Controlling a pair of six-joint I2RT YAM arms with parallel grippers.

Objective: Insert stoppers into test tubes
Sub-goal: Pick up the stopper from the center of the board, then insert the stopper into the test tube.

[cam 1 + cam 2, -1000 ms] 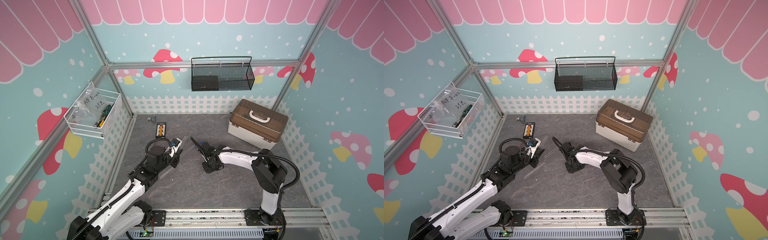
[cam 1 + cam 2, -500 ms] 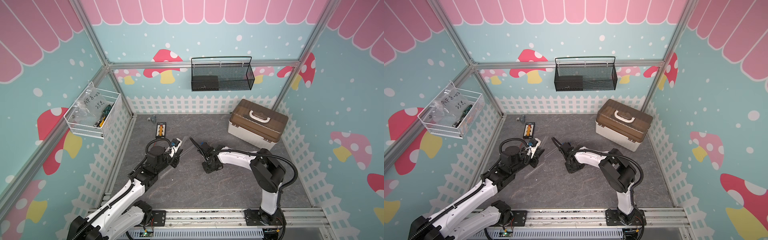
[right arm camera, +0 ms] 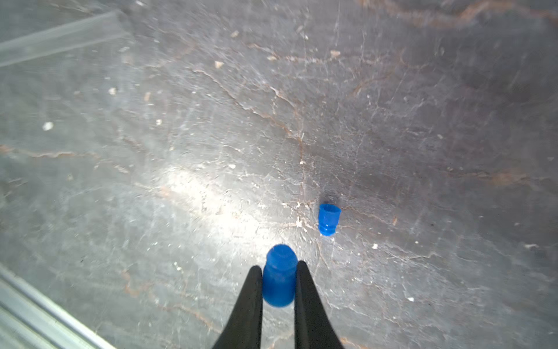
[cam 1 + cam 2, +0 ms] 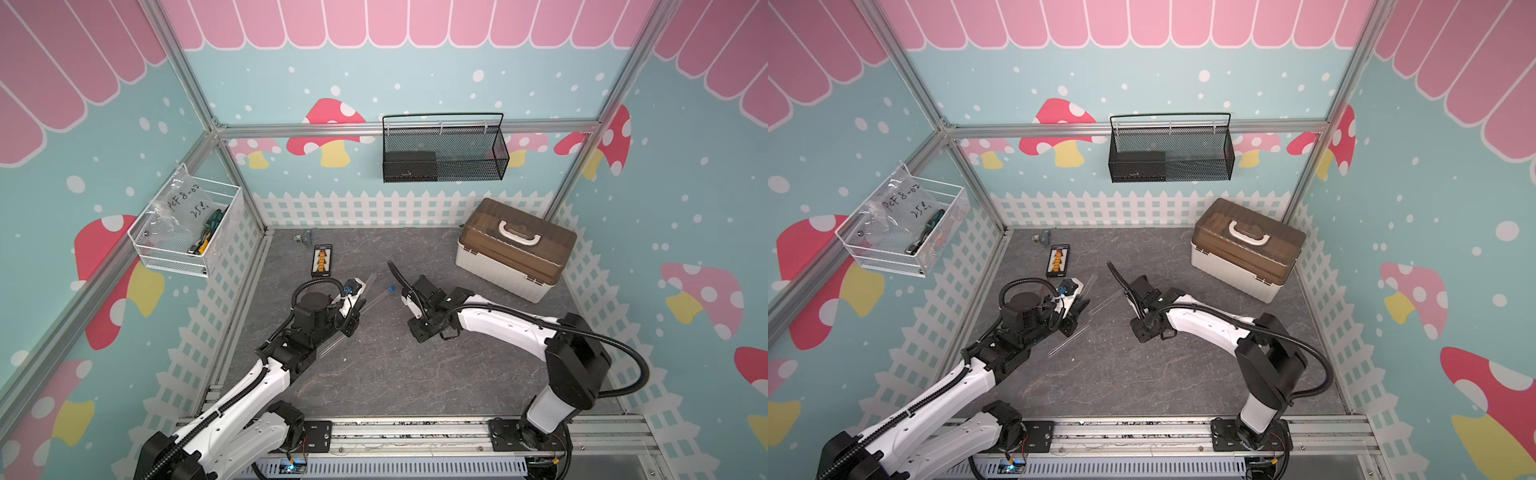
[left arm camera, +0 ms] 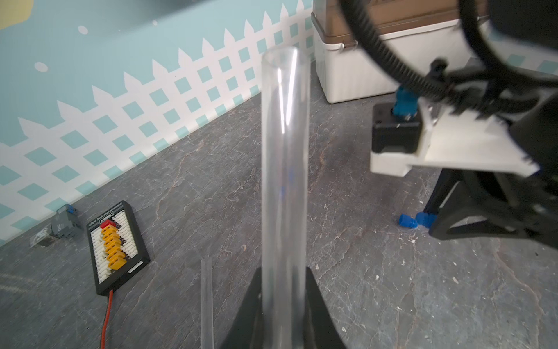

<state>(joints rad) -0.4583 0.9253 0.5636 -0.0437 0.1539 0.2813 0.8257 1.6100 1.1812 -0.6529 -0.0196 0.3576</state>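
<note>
Only the right arm has moved in the top views over the last second: the left arm sits where it was, and the right gripper [image 3: 279, 266] has risen and drawn its fingers in. They now press on either side of a stopper [image 3: 279, 284]. It is already lifted off the table [image 4: 374, 374]. A second stopper [image 3: 328, 219] lies near it, clear of the fingers. The left gripper [image 5: 282, 273] is pinched on a tube [image 5: 285, 151], whose open mouth points away from the wrist with nothing touching it. A second tube [image 5: 206, 302] lies on the table alongside. The step in hand looks like the lift that ends the pick-up. The stopper then needs turning so its plug end leads; which end that is cannot be told from these views. At the mouth, the stopper should line up with the tube's axis before any push. The push itself should be short and gentle. The smooth tube could slide back through the left fingers, so that grip should stay firm.
</note>
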